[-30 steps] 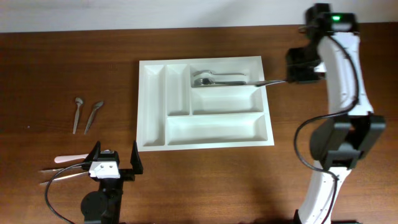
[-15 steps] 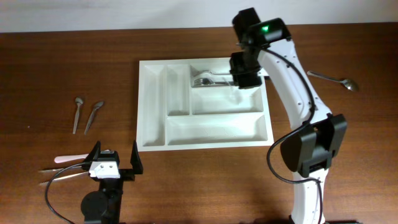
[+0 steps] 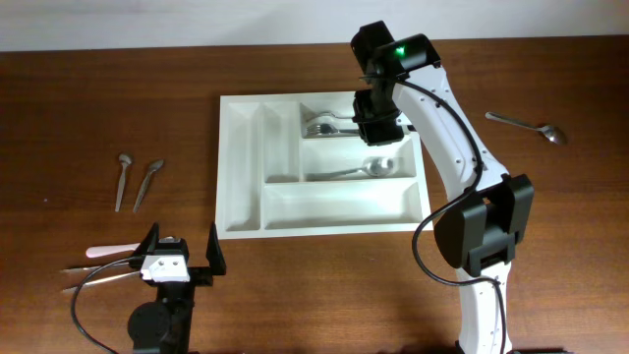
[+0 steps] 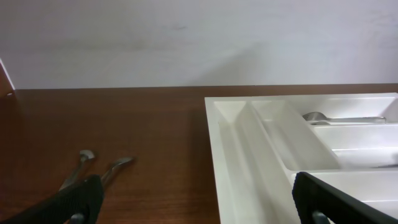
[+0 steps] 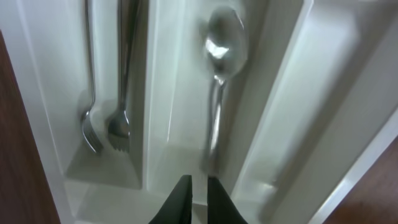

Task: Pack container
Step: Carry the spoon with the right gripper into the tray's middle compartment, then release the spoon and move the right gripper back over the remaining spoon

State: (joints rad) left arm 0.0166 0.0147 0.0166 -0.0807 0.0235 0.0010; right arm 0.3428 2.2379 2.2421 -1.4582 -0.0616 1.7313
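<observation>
The white container (image 3: 334, 205) lies mid-table; it also shows in the left wrist view (image 4: 249, 162) and the right wrist view (image 5: 155, 93). Two forks (image 3: 329, 126) lie in its top long compartment. A spoon (image 3: 364, 169) lies in the middle long compartment, seen from above in the right wrist view (image 5: 219, 81). My right gripper (image 3: 376, 133) hangs above the tray; its fingers (image 5: 199, 196) are a narrow gap apart with nothing between them. My left gripper (image 3: 182, 256) rests open and empty near the front left; its fingers (image 4: 205, 208) frame the tray's left edge.
Another spoon (image 3: 531, 126) lies on the table at the far right. Two small spoons (image 3: 136, 182) lie left of the tray, also seen from the left wrist (image 4: 99, 171). More utensils, one pink-handled (image 3: 103, 252), lie by the left arm's base.
The right arm carried a spoon from the right side to over the tray. The spoon left the gripper and now lies in the middle compartment. The left arm has not moved.
</observation>
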